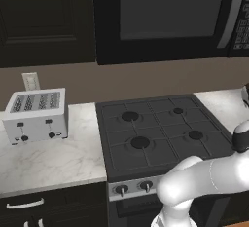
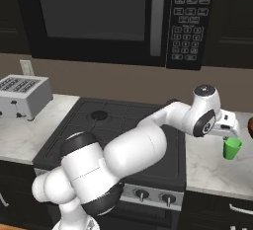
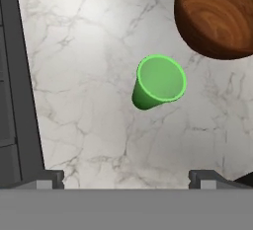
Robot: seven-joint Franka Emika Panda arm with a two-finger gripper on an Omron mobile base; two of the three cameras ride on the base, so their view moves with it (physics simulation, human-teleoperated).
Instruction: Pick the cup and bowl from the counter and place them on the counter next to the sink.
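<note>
At the far left we see a silver four-slot toaster (image 1: 36, 115) standing on the counter (image 1: 53, 160), with a wall outlet (image 1: 30, 81) on the brown backsplash just above it. Next to the right comes the black stovetop (image 1: 158, 131) with its four burners and the knobs (image 1: 133, 188) on its front edge, and the dark microwave (image 2: 113, 19) hangs over it. Our white arm (image 2: 138, 150) reaches over the stove's right side toward the stretch of marble beyond it. In the right base view the gripper (image 2: 230, 136) sits directly above the cup (image 2: 231, 148), which stands upright on the counter to the right of the stove, mouth up; from that side we cannot tell whether the fingers touch its rim. In the hand view the cup (image 3: 158, 82) stands below us on bare marble, and our two dark fingertips (image 3: 49, 178) show spread wide at the bottom corners, well apart from the cup and holding nothing. The bowl (image 3: 217, 17), reddish-brown with a wood grain inside, rests on the counter just beside the cup at the upper right of that view, close but not touching it.
</note>
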